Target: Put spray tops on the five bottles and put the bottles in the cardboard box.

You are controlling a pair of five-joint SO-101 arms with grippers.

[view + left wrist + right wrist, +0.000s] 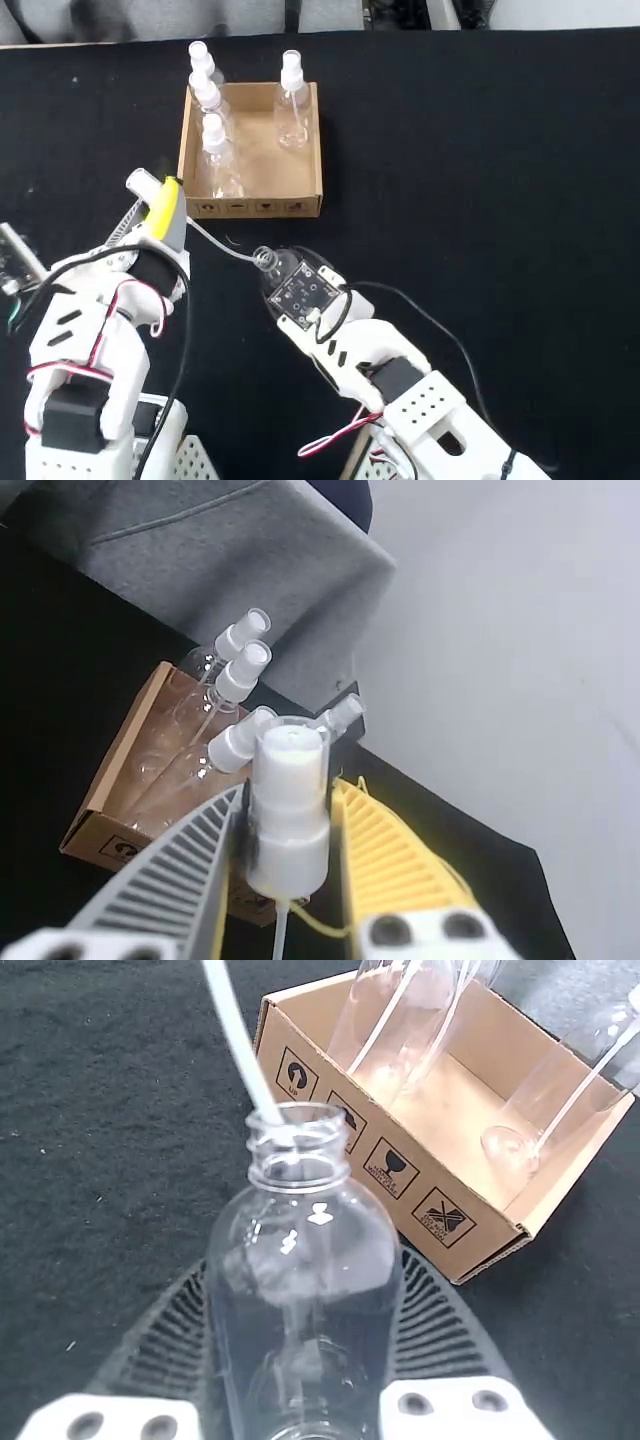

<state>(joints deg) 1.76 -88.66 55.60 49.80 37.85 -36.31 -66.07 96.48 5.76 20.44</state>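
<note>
Looking down, I see my left claw (287, 805) clamped on a spray top (290, 770) by the front left corner of the cardboard box (255, 207), its tube (215, 243) slanting into the neck of the open bottle (300, 1280) that my right claw (272, 268) grips; four capped bottles (293, 110) stand inside the box on the black surface (480, 180)

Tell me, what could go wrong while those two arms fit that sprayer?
The tube enters the open bottle at a slant, so pushing the spray top in could kink it. The left gripper holds the top tilted; it might seat crooked. The cardboard box stands close; a swing could bump it.
</note>
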